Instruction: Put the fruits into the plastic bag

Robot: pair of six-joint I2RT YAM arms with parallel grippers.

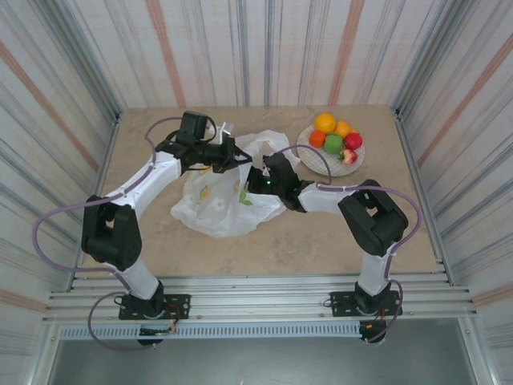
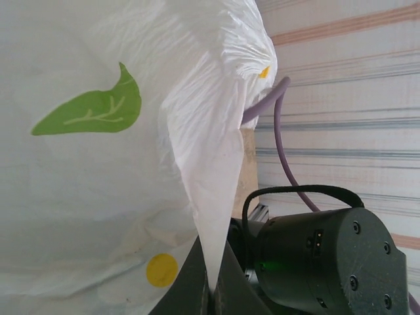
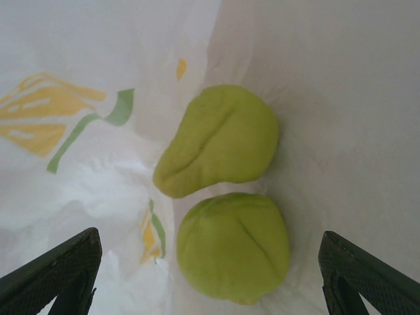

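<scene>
Right gripper (image 3: 209, 236) wide (pears (image 3: 220, 141) seemingly untouched)

light: bright, even, diffuse | shadows: soft, faint | plastic bag (image 2: 79, 216) glows translucent | wrist close-ups slightly soft

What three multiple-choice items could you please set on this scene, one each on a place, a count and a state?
1. Where on the table does the plate stand?
A. far right
B. near left
C. in the middle

2. How many green fruits lie inside the plastic bag?
A. one
B. two
C. four

3. How is the left gripper?
A. wide open above the plate
B. shut on a fold of the plastic bag
C. resting open on the table

Answers:
1 A: the top view shows it by the far right corner.
2 B: the right wrist view shows two side by side on the plastic.
3 B: the left wrist view shows it pinching a white fold.
</scene>
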